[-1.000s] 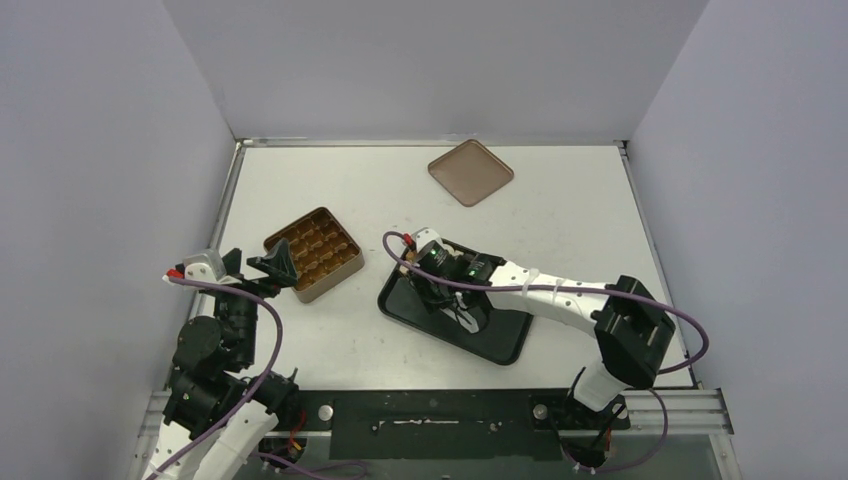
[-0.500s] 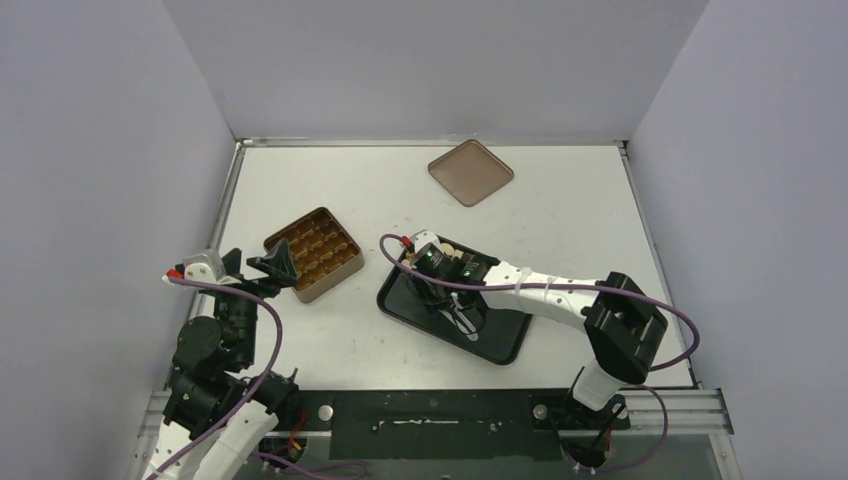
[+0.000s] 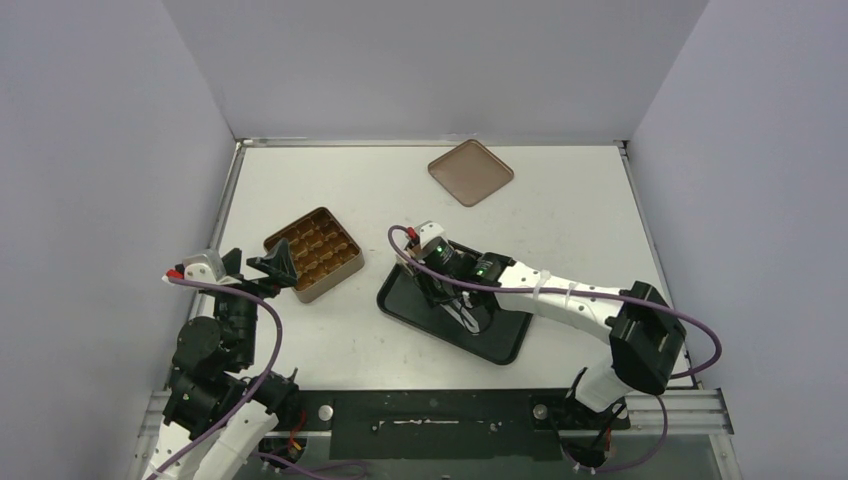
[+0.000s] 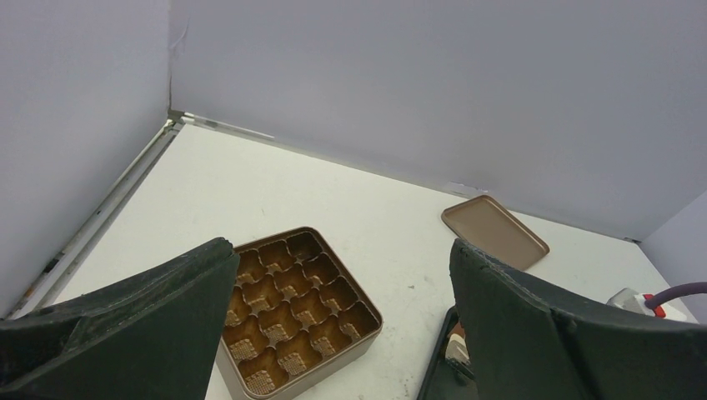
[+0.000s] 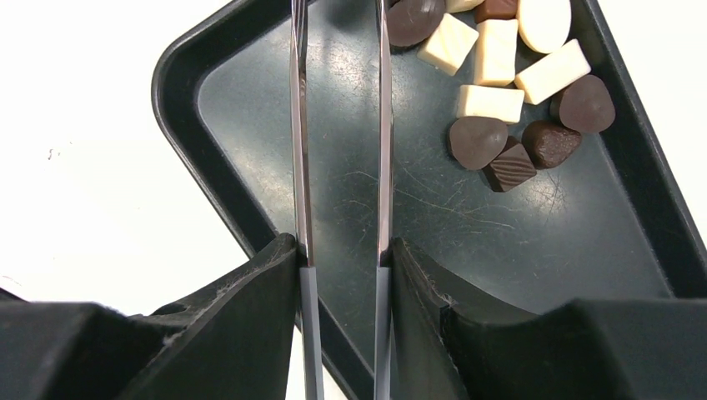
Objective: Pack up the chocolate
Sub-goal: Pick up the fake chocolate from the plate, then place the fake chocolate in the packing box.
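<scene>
Chocolate (image 5: 508, 92), dark/white pcs, lay heaped in one corner of tray (image 5: 208, 167); R gripper (image 5: 338, 25) hung over tray, jaws slightly apart, empty, prob. lining up a pick; L gripper (image 4: 342, 250), wide apart, stood left of tray by tin (image 4: 292, 317).

Between the right gripper's (image 5: 338, 10) thin blades lies bare tray (image 5: 171, 79) floor; the blade tips run off the wrist view, so what stands there cannot be told. Just to its right, the chocolate (image 5: 497, 52) crowds the tray corner, and the raised rim stands close on its left. The left gripper (image 4: 342, 333), jaws wide, has the tin (image 4: 292, 304) just ahead and below, bare desk (image 4: 275, 192) beyond, the lid (image 4: 495, 232) far ahead-right, and a side wall (image 4: 75, 125) on its left
</scene>
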